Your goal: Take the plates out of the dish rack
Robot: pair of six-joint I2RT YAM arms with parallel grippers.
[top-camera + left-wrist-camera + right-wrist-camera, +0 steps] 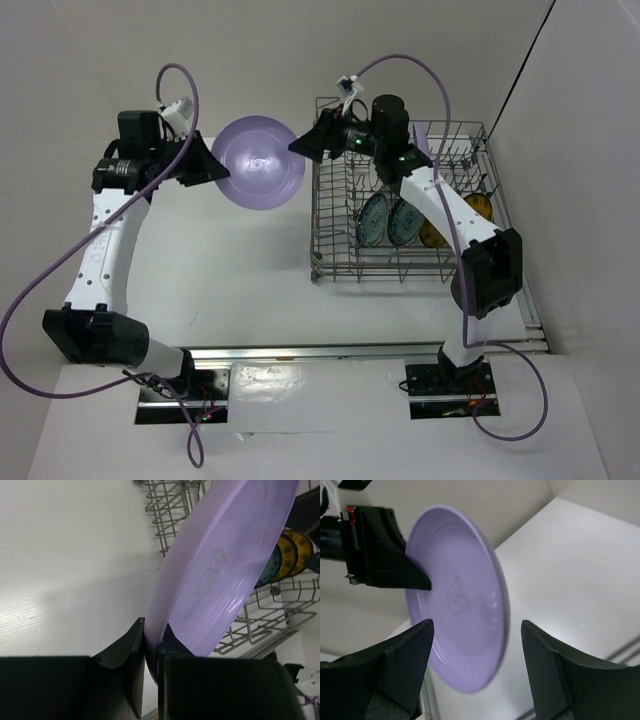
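Left claw [150, 647] is clenched on the rim of one lavender plate [258, 162]. Its fingers [131, 650] pinch the edge from both faces. The plate is held on edge and tilted above the table [230, 270], just left of the dish rack [400, 205]. Right claw [476, 626] faces the plate's opposite rim with its jaws spread wide, gripping nothing; the rim sits ahead of the gap, and whether it touches cannot be told. In the rack, teal plates [390, 220] stand upright side by side, with mustard-yellow plates [478, 208] to their right. The table is white and faintly grained, and the rack sits at its right side close to the wall. Plain pale walls [90, 60] enclose the workspace. A metal rail [350, 352] runs along the near edge.
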